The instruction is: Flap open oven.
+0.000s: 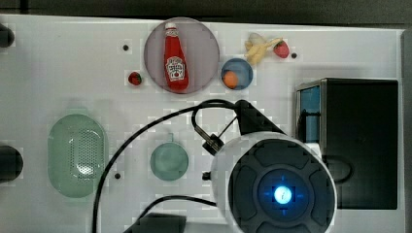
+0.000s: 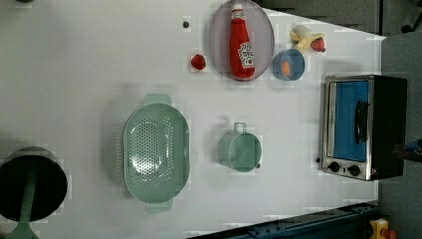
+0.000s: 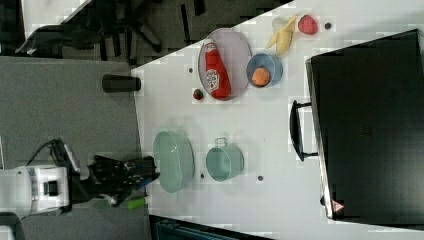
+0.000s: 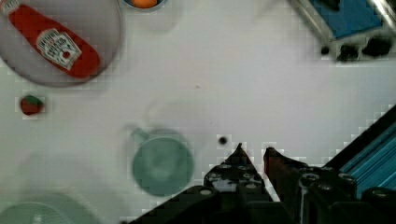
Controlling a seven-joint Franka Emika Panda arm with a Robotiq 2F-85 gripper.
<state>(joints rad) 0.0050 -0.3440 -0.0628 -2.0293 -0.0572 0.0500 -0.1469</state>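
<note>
The oven (image 2: 363,124) is a black box with a silver front frame, a blue glass door, a dark bar handle (image 2: 362,122) and black knobs. It stands at the left view's right, with its door flat against the frame. It also fills the right side in the right view, oven (image 3: 370,125), and sits behind the arm in the top view, oven (image 1: 359,141). In the wrist view my gripper (image 4: 253,150) hovers over bare table between the green cup (image 4: 162,163) and the oven (image 4: 345,18). Its fingers are drawn close together with nothing between them, well apart from the oven.
My arm (image 1: 277,189) covers the table in front of the oven. A green colander (image 2: 157,152), a ketchup bottle (image 2: 241,42) on a round plate, a blue bowl (image 2: 287,64), a banana (image 2: 303,36) and strawberries lie further off. A dark pot (image 2: 30,184) sits at the left view's lower left.
</note>
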